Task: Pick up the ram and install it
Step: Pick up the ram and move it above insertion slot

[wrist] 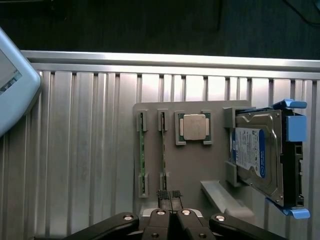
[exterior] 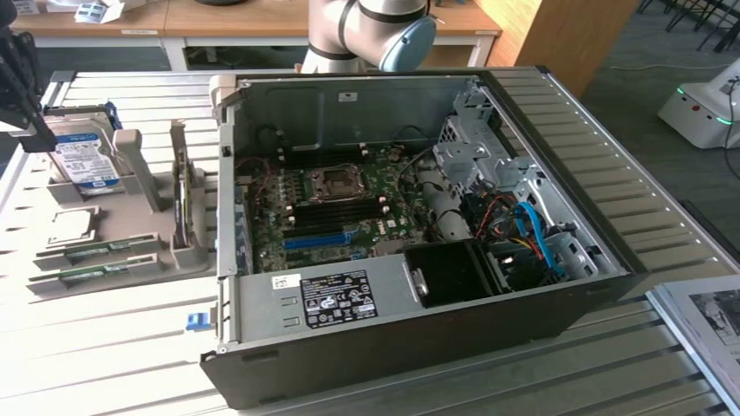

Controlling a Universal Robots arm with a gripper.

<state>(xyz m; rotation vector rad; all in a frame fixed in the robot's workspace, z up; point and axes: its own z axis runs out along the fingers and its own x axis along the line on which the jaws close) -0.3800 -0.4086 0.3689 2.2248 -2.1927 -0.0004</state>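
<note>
Green ram (wrist: 162, 150) sits on edge in its grey holder (wrist: 192, 167), at nine o'clock of the open case (exterior: 405, 373) in the exterior view; the gripper (wrist: 170, 196), jaws pressed together, hovers above. Approach stage, apparently: grasping calls for parted jaws aligned with the stick.

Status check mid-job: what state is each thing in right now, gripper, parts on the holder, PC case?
gripper: shut, empty, over the holder.
CPU: lying flat in its recess.
ram stick beside the CPU: seated in its holder slot, not gripped.
other ram stick: seated in its slot, untouched.
hard drive: standing on edge in its bracket.
PC case: on its side, panel off, motherboard exposed.
</note>
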